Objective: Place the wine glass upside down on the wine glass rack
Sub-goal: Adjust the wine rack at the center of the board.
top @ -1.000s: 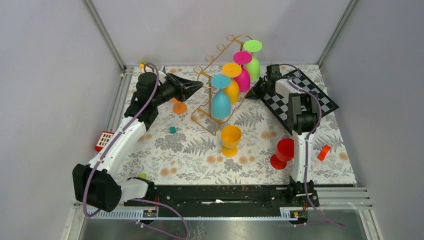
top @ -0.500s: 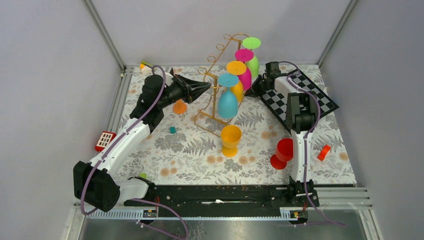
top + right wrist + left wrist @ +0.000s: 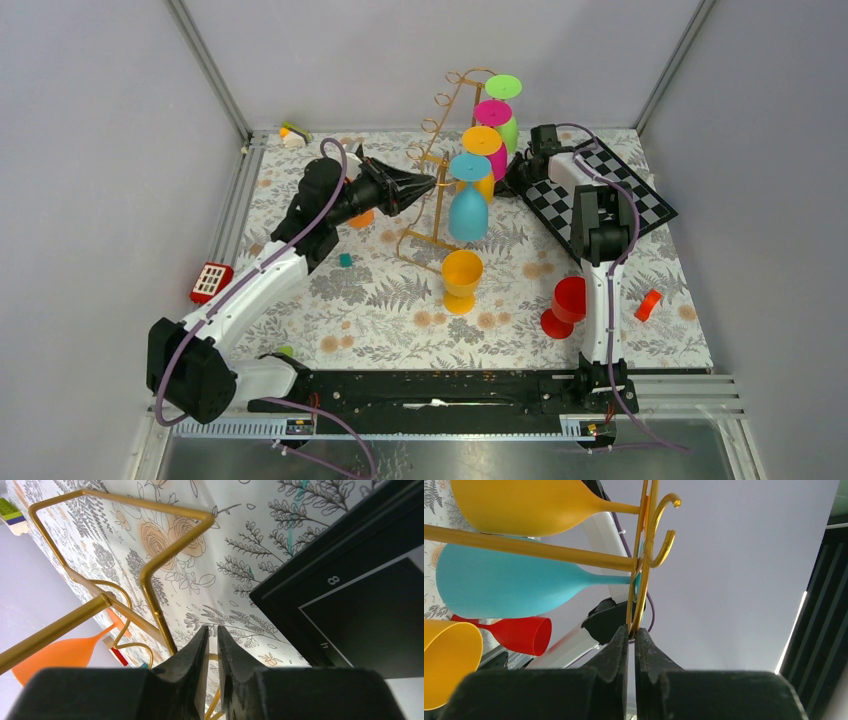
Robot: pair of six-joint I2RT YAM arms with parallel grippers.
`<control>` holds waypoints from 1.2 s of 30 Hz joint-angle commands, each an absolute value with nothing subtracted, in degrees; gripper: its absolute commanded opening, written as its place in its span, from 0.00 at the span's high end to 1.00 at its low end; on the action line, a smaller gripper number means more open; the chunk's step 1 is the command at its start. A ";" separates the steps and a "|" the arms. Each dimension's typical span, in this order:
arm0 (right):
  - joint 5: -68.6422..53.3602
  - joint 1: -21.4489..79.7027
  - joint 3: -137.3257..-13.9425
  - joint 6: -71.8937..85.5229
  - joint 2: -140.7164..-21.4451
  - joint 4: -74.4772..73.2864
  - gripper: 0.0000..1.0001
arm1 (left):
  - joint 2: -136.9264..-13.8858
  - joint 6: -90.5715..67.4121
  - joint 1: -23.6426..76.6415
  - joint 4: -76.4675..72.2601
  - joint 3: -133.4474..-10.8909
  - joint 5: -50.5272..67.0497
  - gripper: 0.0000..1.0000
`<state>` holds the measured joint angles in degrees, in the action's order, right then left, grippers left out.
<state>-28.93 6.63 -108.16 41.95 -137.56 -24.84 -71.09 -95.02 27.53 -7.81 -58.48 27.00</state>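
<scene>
The gold wine glass rack (image 3: 438, 190) stands mid-table with blue (image 3: 468, 208), orange, pink and green glasses hanging upside down from its rail. My left gripper (image 3: 428, 185) is shut on the rail's paired wires (image 3: 640, 580), beside the blue glass (image 3: 499, 585). My right gripper (image 3: 518, 172) sits low at the rack's far side, its jaws opening around a base wire (image 3: 150, 587). A yellow wine glass (image 3: 462, 280) stands upright on the table. A red glass (image 3: 565, 305) stands upright too. An orange glass (image 3: 362, 216) is partly hidden behind my left arm.
A chessboard (image 3: 612, 192) lies at the back right, under my right arm. A red piece (image 3: 649, 304) sits by the right edge. A red-white cube (image 3: 210, 281) and a teal cube (image 3: 345, 260) lie left of centre. A small toy (image 3: 292, 132) sits at the back left.
My left gripper has moved right with the rack's rail, and the rack and its hanging glasses have shifted right with it. The right arm has barely moved.
</scene>
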 commanded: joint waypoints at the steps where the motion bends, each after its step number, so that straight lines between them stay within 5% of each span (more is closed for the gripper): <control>1: -30.59 7.47 -110.72 39.69 -137.32 -27.01 0.80 | -69.66 -98.62 29.14 -14.02 -58.05 25.20 1.00; 7: -29.06 6.83 -108.89 37.66 -135.00 -28.14 0.71 | -67.79 -97.63 29.29 -12.62 -55.81 22.47 0.87; 19: -27.42 4.16 -96.79 36.20 -123.43 -25.58 0.52 | -60.80 -86.91 28.97 -1.10 -57.74 15.25 0.04; 36: -21.07 2.03 -68.36 28.85 -85.20 -27.08 0.48 | -42.97 -57.78 25.00 34.04 -61.35 10.37 0.01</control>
